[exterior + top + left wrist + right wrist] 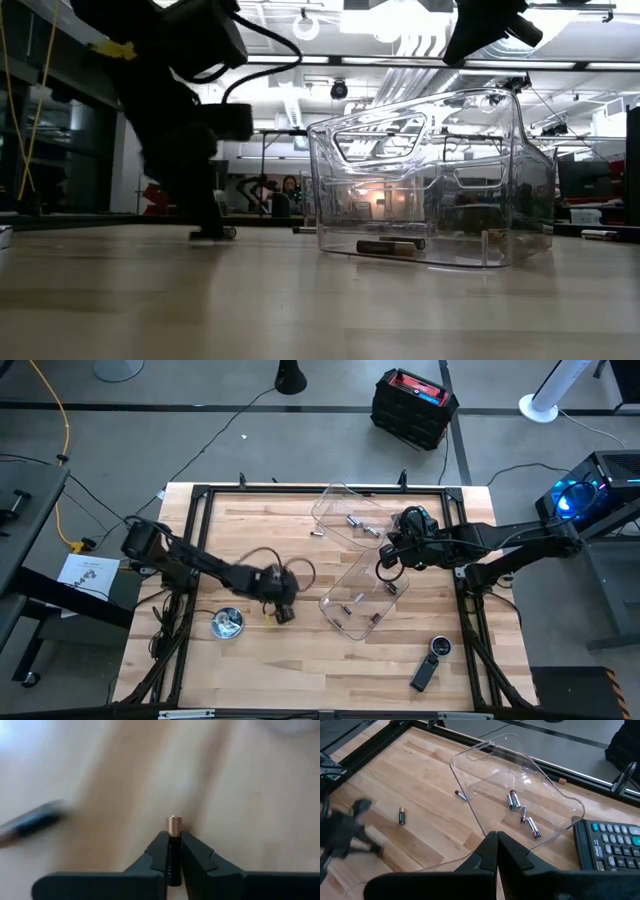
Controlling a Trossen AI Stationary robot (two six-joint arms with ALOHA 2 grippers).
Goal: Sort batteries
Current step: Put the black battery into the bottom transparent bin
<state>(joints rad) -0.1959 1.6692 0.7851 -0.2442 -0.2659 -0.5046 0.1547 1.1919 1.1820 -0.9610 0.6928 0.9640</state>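
the left gripper (174, 851) was down at the wooden table (300, 660), near the middle of its left half, and its 2 fingers (156, 852) were pinched on a dark battery with a copper tip (173, 827), which stood out past the fingertips. in the low view that gripper (212, 232) reached the tabletop, with a small cylinder at its foot. a round metal dish (227, 623) lay just left of it in the high view.

the right gripper (497, 851) hung above the gap between the 2 clear trays, its fingers pressed together on nothing. the far tray (350, 510) held at least 4 silvery batteries (522, 814) lying loose on its floor. the near tray (365, 600) held a few more batteries (352, 600), 1 of them a dark one with reddish-brown (392, 246) seen through the wall in the low view.

on the bare wood, 1 battery (460, 795) lay just beside the far tray's left wall, and another dark and copper one (401, 815) lay farther out toward the left arm. a black oblong gadget (428, 665) lay near the table's front right corner.
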